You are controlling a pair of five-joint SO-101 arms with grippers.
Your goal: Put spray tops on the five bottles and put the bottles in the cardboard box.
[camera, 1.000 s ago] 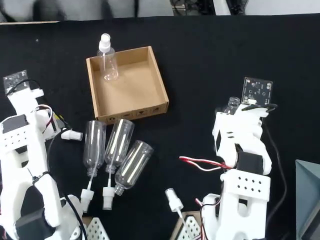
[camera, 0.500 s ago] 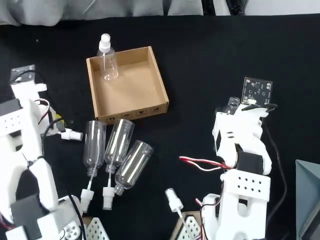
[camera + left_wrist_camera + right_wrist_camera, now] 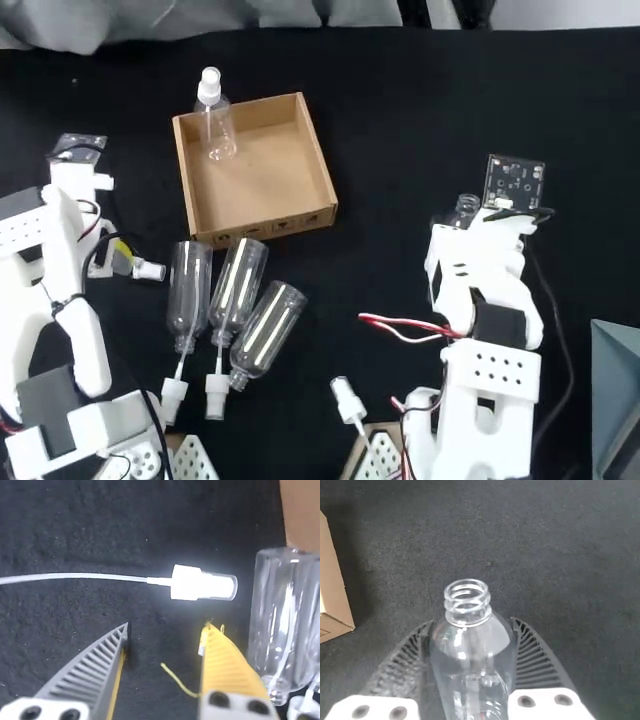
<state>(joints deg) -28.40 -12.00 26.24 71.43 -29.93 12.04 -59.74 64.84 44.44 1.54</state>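
Black cloth covers the table [image 3: 400, 100] where two white arms work side by side. The left arm rises along the table's left edge, bent over so that the left gripper [image 3: 166, 626] points down at the cloth, its grey and yellow fingers spread apart and holding nothing. A loose spray top [image 3: 202, 585] lies on the cloth just beyond the fingertips, its thin tube trailing away from it. From above, this spray top [image 3: 148, 269] sits beside the base of the nearest lying bottle [image 3: 187, 285], off the near left corner of the cardboard box [image 3: 315, 165].

On the right side, well apart from the box, the right gripper [image 3: 471, 624] is closed around an uncapped bottle [image 3: 466, 600], one ribbed finger on each side of its shoulder, the open neck pointing away from the arm's base.

One bottle with a spray top [image 3: 215, 125] stands upright in the box's far left corner. A second lying bottle [image 3: 238, 280] and a third lying bottle [image 3: 265, 328] crowd against the first between the arms; the first two each have a white spray head at the neck end, the third's neck is open. Another spray top [image 3: 348, 400] lies loose near the right arm's base
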